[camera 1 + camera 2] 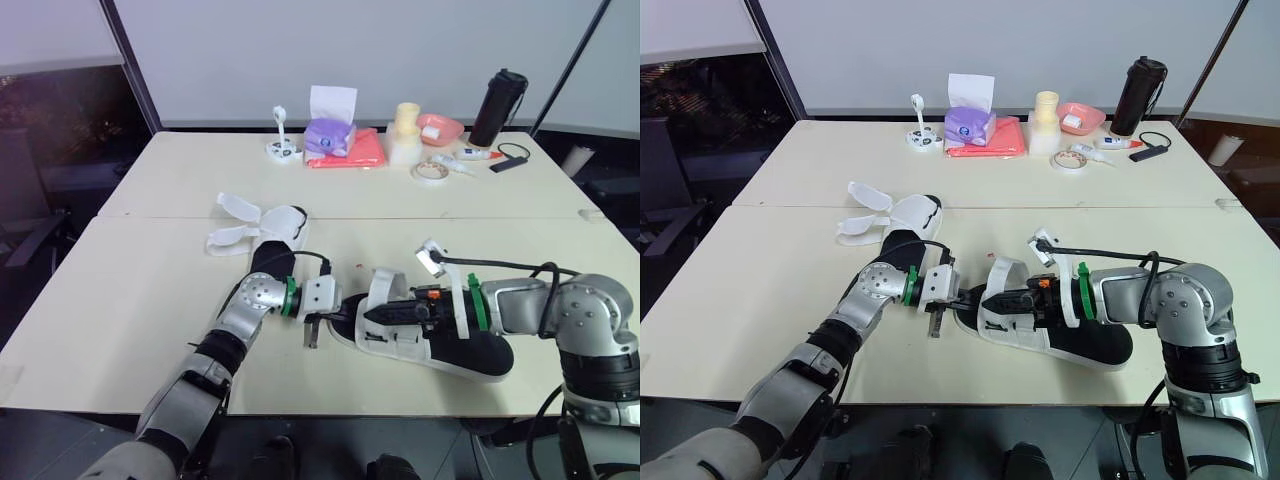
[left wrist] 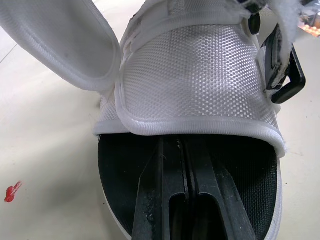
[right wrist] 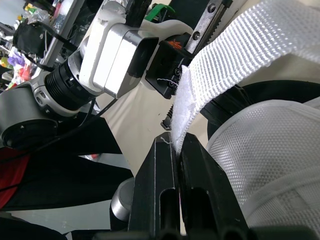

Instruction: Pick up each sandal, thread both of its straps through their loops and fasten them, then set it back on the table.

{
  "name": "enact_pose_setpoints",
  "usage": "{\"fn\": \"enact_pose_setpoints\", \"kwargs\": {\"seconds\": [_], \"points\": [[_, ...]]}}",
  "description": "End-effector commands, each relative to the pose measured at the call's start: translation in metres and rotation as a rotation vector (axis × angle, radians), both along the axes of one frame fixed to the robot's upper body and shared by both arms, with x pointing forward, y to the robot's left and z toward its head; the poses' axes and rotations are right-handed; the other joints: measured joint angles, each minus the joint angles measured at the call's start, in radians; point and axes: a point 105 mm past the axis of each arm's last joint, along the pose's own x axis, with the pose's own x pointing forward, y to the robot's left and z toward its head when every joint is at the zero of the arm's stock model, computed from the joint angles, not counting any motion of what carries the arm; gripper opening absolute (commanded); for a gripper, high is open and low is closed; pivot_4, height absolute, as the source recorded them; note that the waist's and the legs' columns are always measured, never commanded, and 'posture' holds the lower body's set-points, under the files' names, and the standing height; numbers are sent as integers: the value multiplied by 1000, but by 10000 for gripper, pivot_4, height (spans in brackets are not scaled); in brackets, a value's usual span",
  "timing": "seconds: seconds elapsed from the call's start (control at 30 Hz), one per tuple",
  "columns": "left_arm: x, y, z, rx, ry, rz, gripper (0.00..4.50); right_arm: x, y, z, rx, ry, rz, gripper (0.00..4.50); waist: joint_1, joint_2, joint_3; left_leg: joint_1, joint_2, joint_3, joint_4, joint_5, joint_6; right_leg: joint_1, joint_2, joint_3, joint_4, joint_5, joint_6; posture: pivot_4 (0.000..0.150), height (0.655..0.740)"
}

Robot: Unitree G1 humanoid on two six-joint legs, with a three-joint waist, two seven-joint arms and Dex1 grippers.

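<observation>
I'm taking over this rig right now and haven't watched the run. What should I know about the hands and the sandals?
Left hand: shut, tip at the toe of the near sandal, under its mesh band.
Right hand: shut on that sandal's loose strap.
Far sandal: behind it on the table, toward the left, straps splayed open.
Done: no strap visibly fastened.
Left: thread and fasten straps on both sandals, set each down.

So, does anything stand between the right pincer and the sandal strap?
Nothing visible does. The right pincer is shut on the white strap itself. The left pincer, shut, points into the same sandal's toe opening under the mesh upper.
</observation>
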Motion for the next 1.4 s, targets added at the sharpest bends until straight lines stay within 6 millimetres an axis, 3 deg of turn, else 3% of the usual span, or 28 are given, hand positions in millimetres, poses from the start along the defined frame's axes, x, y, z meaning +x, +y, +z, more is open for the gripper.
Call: {"fn": "enact_pose_setpoints", "kwargs": {"seconds": [0.03,0.37,0.73,1.4], "points": [[-12,-2,-33,130,64,-32,0,1,1,12,25,-38,7,738,0,0,0,0,0,0,0,0,0,0,0,0,0,0,0,1500,7400],[-13,-1,-34,132,63,-31,0,5,-4,3,-13,-23,-22,738,0,0,0,0,0,0,0,0,0,0,0,0,-1,0,0,1500,7400],[-14,-1,-35,133,63,-36,0,20,-20,-7,-152,-130,-65,738,0,0,0,0,0,0,-1,0,0,2,0,-1,-7,0,0,1500,7400],[-13,-2,-35,131,61,-28,0,-6,-3,-21,-336,-298,174,738,2,0,0,-1,0,-5,-2,0,0,8,-1,-10,-13,0,1,1500,7400]]}}
